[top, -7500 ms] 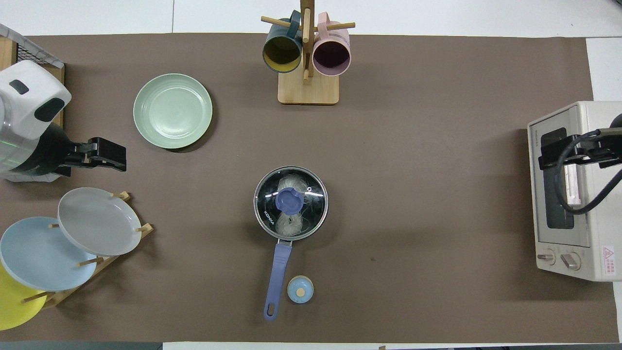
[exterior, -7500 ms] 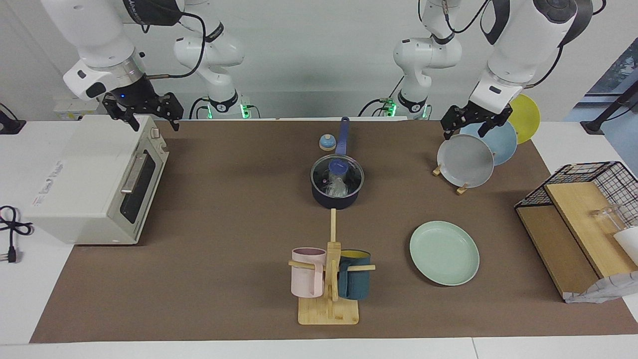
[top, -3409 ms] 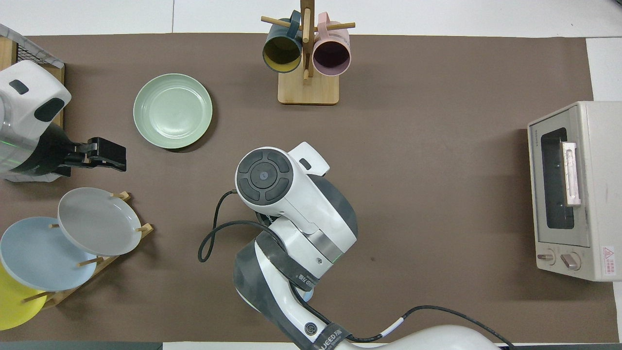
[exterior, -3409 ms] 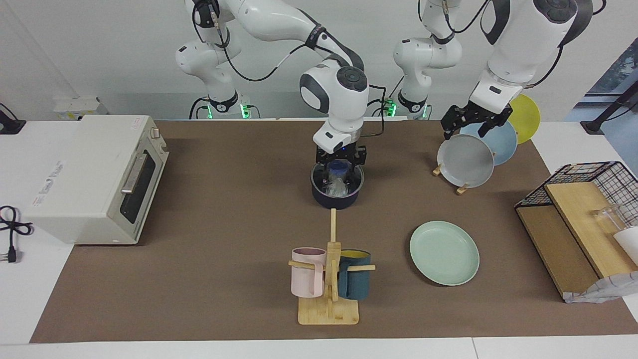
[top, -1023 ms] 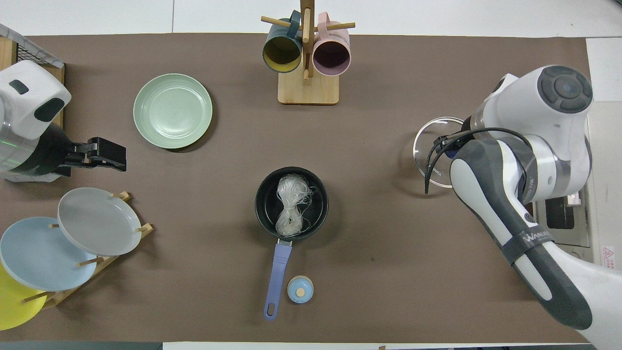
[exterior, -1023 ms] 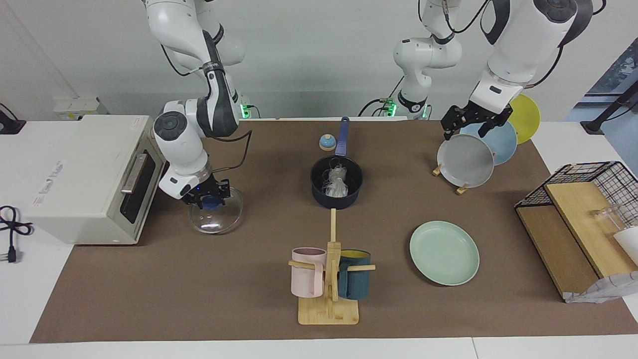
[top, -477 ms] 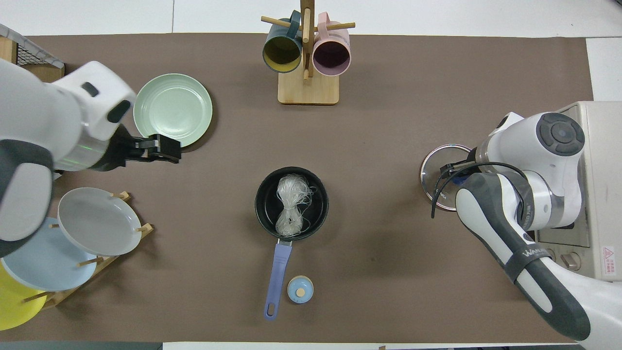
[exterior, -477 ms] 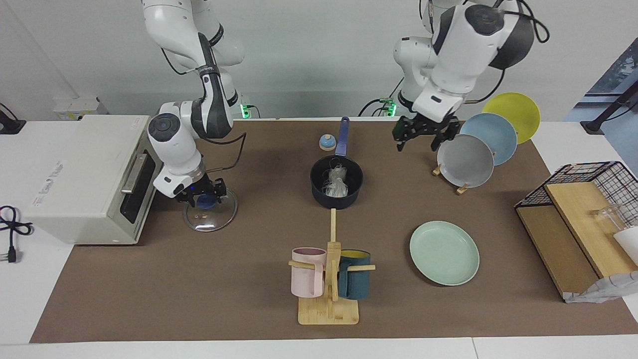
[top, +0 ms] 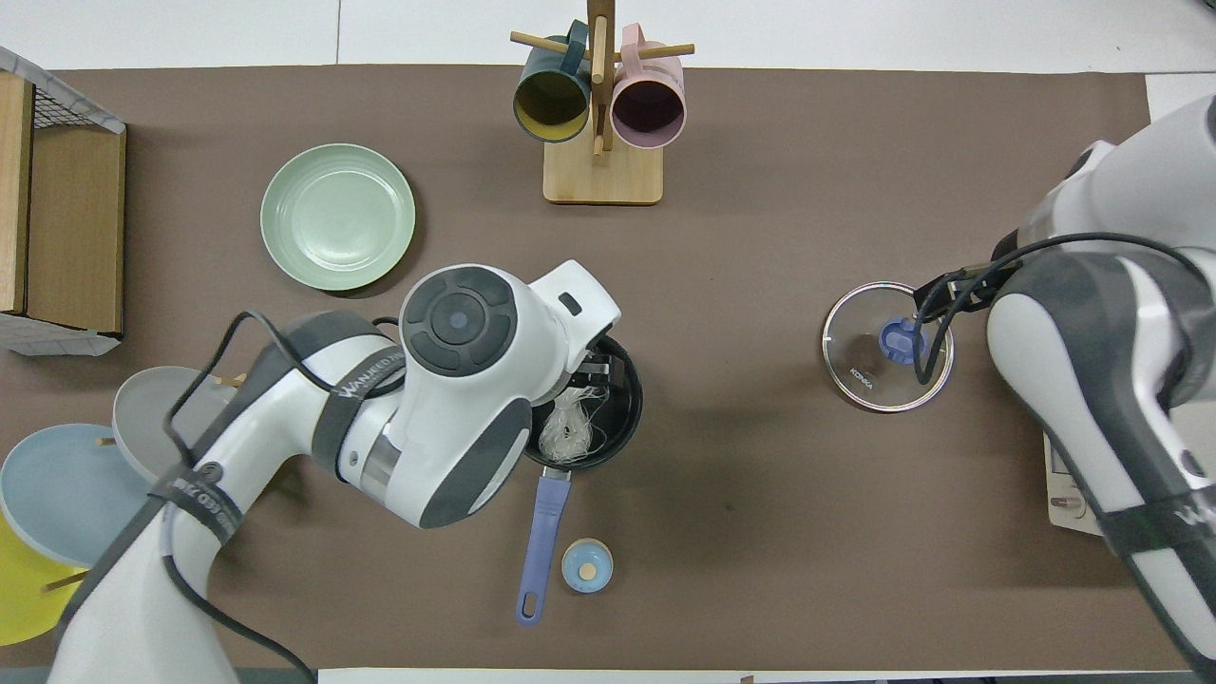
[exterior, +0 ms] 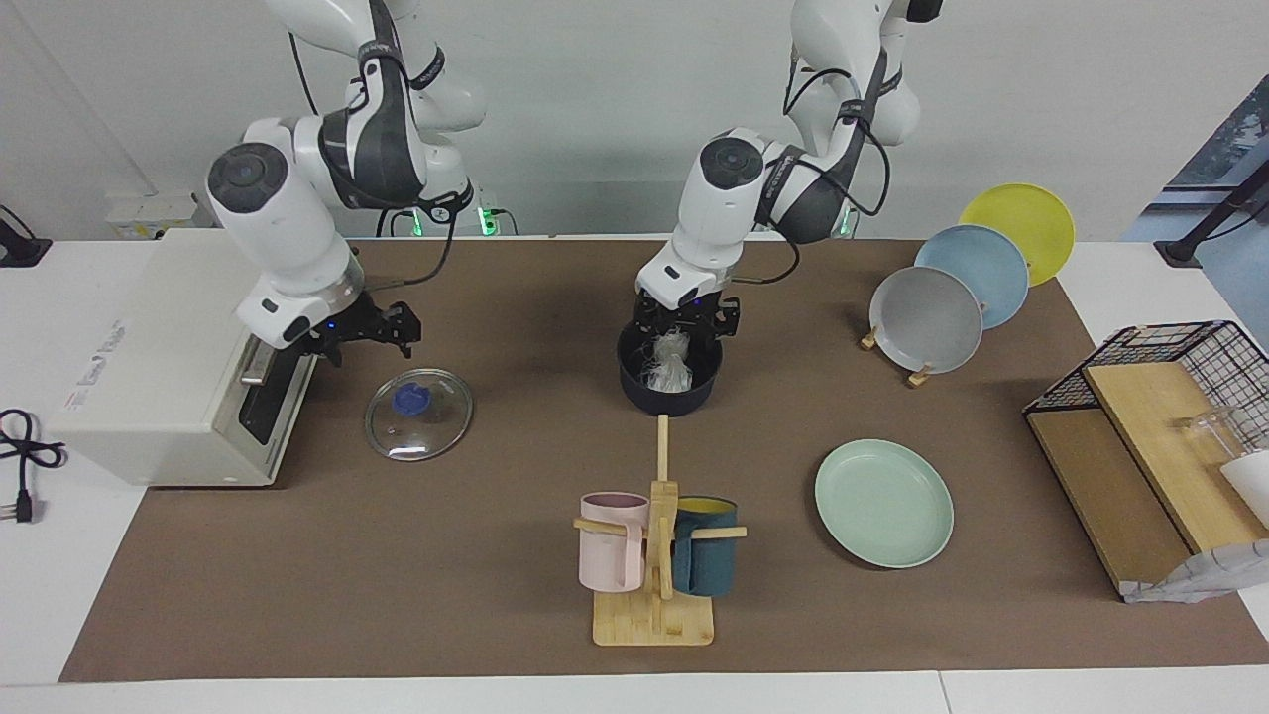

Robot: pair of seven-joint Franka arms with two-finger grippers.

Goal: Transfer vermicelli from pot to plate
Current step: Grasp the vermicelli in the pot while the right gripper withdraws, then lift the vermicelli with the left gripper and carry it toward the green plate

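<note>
Surface: brown mat [exterior: 476,555] covered the white table, pale wall at the robots' end.
Pot: dark pot [exterior: 670,389] sat mid-mat, lid off, blue handle [top: 540,541] pointing toward us robots.
Vermicelli: whitish clump [exterior: 670,365] lay inside the pot, visible in both views [top: 568,432].
Plate: mint plate [exterior: 883,503] sat flat, nothing on it, farther from us than the pot, toward my left arm's end.
Left gripper: mine [exterior: 686,319] hung right at the pot's rim over the vermicelli; could not tell how its jaws stood or whether they touched the strands.
Right gripper: mine [exterior: 369,335] was up over the mat between toaster oven and lid, jaws apart, holding nothing.
Lid: glass lid [exterior: 418,414] with blue knob lay flat on the mat in front of the toaster oven [exterior: 178,357], toward my right arm's end.
Mug rack: wooden stand [exterior: 654,585] held a pink mug [exterior: 610,540] and a teal mug [exterior: 704,558], farther from us than the pot.
Plate rack: grey plate [exterior: 924,319], light blue plate [exterior: 977,275] and yellow plate [exterior: 1021,220] stood tilted at my left arm's end.
Extras: small blue cap [top: 587,565] just beside the handle; wire basket [exterior: 1160,397] with wooden boards at the left arm's table edge.
In the way: my left arm's wrist covered most of the pot from overhead.
</note>
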